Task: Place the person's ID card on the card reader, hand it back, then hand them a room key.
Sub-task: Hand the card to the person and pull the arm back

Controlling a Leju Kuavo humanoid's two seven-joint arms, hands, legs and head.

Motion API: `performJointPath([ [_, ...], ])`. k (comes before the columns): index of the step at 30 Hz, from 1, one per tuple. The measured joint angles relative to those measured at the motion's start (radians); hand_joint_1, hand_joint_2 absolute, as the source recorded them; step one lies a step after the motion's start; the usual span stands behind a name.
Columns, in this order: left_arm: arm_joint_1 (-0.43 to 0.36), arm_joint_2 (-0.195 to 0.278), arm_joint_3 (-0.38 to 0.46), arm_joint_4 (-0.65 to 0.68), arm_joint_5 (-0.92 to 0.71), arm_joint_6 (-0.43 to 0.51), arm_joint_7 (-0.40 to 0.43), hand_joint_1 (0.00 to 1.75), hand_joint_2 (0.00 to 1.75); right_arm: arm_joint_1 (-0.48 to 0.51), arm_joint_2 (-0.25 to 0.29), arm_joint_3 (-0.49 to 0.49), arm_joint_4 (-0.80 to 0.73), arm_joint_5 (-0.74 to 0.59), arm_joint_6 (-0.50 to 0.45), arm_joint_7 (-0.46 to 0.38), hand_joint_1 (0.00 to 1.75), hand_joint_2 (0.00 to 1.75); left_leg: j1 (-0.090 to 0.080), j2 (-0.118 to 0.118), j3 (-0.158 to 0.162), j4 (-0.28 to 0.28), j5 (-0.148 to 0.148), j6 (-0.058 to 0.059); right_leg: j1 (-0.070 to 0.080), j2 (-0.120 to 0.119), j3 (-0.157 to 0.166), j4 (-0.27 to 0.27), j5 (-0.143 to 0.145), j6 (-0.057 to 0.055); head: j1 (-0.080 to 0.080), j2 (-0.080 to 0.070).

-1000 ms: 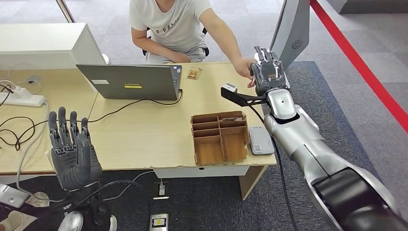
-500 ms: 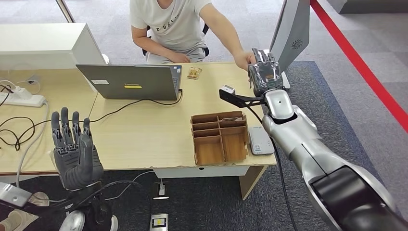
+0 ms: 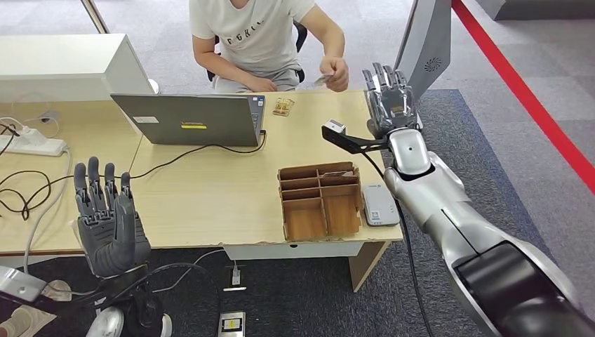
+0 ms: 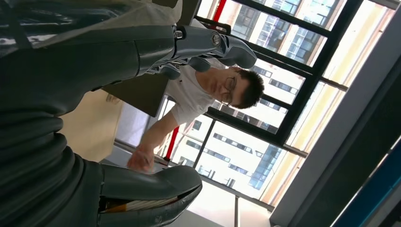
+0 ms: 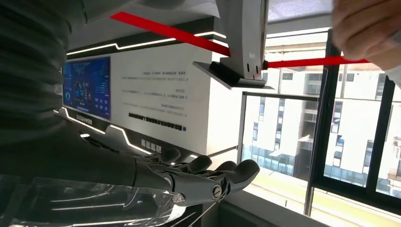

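Right hand (image 3: 390, 100): extended over the desk's (image 3: 210, 189) far right corner at about 1 o'clock from the divided cardboard tray (image 3: 321, 200), fingers straight and spread, holding nothing; the person's hand (image 3: 338, 73) sits just beside it at its 10 o'clock, pinching a small card (image 3: 323, 79). Left hand (image 3: 107, 217): raised off the near left desk edge at about 8 o'clock from the laptop (image 3: 189, 119), fingers upright and apart, holding nothing. Card reader (image 3: 380, 204): white, flat on the desk, touching the tray's right wall at 3 o'clock.
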Motion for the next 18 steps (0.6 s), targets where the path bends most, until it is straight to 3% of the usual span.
performJointPath([
  [10, 0.020, 0.001, 0.011, -0.003, -0.016, 0.020, 0.000, 0.00, 1.75, 0.035, -0.084, -0.007, -0.166, -0.034, 0.032, -0.006, 0.00, 1.75, 0.000, 0.000, 0.000, 0.000, 0.000, 0.000, 0.000, 0.000, 0.000, 0.000, 0.000, 0.000, 0.000, 0.000],
  [18, 0.072, 0.007, 0.037, -0.031, -0.032, 0.066, 0.000, 0.00, 1.75, 0.255, -0.181, -0.058, -0.441, -0.175, 0.067, -0.008, 0.00, 1.75, 0.000, -0.001, 0.000, 0.000, -0.001, 0.000, 0.000, -0.001, 0.001, -0.001, 0.000, 0.000, 0.000, 0.000],
])
